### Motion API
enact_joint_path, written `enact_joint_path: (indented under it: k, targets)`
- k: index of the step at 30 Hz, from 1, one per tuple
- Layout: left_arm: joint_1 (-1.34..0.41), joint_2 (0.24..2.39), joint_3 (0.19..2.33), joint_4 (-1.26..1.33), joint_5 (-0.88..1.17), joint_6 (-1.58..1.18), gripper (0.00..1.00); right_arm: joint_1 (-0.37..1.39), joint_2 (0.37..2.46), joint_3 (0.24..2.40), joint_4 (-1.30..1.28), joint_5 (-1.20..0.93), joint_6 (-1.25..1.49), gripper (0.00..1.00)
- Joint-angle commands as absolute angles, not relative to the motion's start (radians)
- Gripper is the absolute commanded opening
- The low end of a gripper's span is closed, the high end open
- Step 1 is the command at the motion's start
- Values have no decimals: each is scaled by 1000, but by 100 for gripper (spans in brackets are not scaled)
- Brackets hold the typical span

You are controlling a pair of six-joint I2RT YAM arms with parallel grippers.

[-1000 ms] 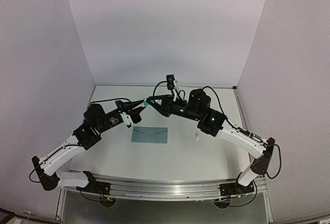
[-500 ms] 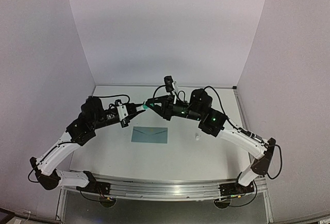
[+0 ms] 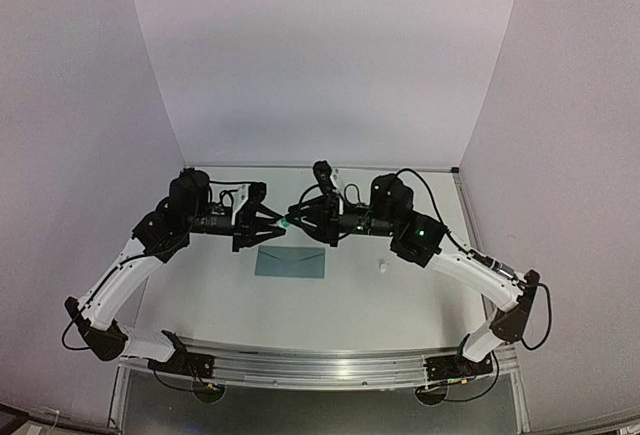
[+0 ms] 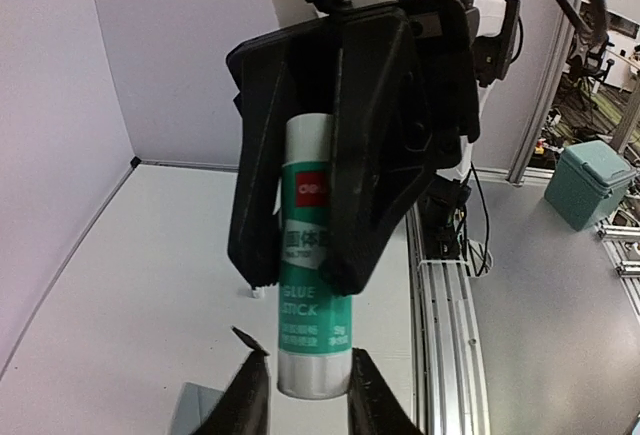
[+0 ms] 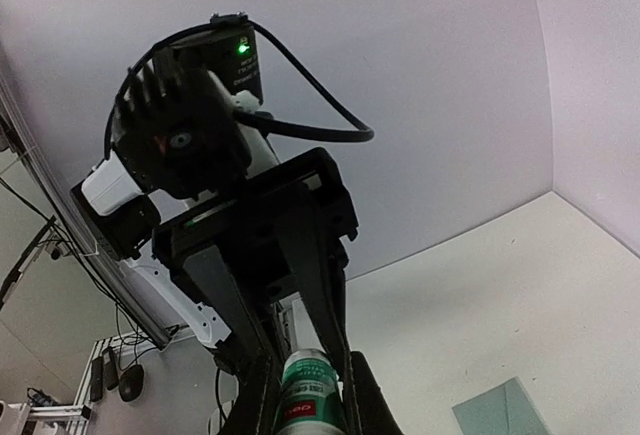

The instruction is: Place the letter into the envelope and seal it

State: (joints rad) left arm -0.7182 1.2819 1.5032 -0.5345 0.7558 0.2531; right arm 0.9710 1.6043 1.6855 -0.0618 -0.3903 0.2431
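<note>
The envelope [image 3: 291, 262] lies flat on the white table [image 3: 350, 305], about in the middle between the two arms, with its long side across the view. A faint V-line runs from its far corners toward the centre. The flap seems folded down, but the envelope is too small in the top view to be sure. Nothing touches it.

Both grippers are lifted above the table and meet tip to tip over the envelope's far edge, or just beyond it. The envelope is therefore below them and a little toward the arm bases, apart from both. In the left wrist view only one teal corner of it shows, low on the table beneath the fingers. In the right wrist view a teal corner shows at the lower right.

Between the grippers there is a glue stick [image 4: 312, 285], white and green. The right gripper [image 5: 305, 400] is closed on its body, with one finger on each side of the tube. The left gripper [image 3: 277, 223] comes from the opposite side. Its fingers [image 4: 250, 400] stand on both sides of the white end of the stick, very near to it. I cannot tell whether they press on it or only flank it.

A small white object [image 3: 381, 266] lies on the table to the right of the envelope, well apart from it.
</note>
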Motion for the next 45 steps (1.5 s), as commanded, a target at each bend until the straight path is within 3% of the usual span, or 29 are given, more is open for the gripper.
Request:
enact_joint_path:
  k: [1,3,8,15,20,26,33,38,41,42,43,44,45]
  targets:
    - [-701,1302,1545,-577,765,218,61,973,1551,1675,-125,-318,222,0]
    - [-704,1286,1525,-523,634,264,68,973,1550,1663,-131,-276,257,0]
    - [-773,1279,1521,-497,408,466,68,974,1565,1666,-133,-236,313,0]
    - [-805,1283,1511,-521,446,459,63,976,1595,1705,-133,-225,324,0]
    - [-807,1291,1512,-466,454,442,49,976,1612,1718,-138,-240,325,0]
    - [-810,1304,1517,-463,486,441,47,976,1622,1727,-147,-243,325,0]
    - [-813,1317,1522,-482,487,436,25,976,1625,1739,-149,-256,326,0]
    - [-815,1321,1527,-509,490,432,15,976,1630,1745,-149,-264,329,0]
    - [-815,1320,1528,-514,486,429,1,976,1632,1748,-149,-260,333,0]
    - [-815,1320,1528,-513,482,425,0,976,1632,1748,-149,-255,338,0]
    - [-815,1319,1527,-510,473,417,0,976,1631,1746,-150,-246,345,1]
    - [-815,1319,1525,-505,460,402,0,976,1629,1743,-153,-235,352,10]
    - [-814,1318,1522,-501,438,377,0,975,1626,1741,-156,-222,359,28]
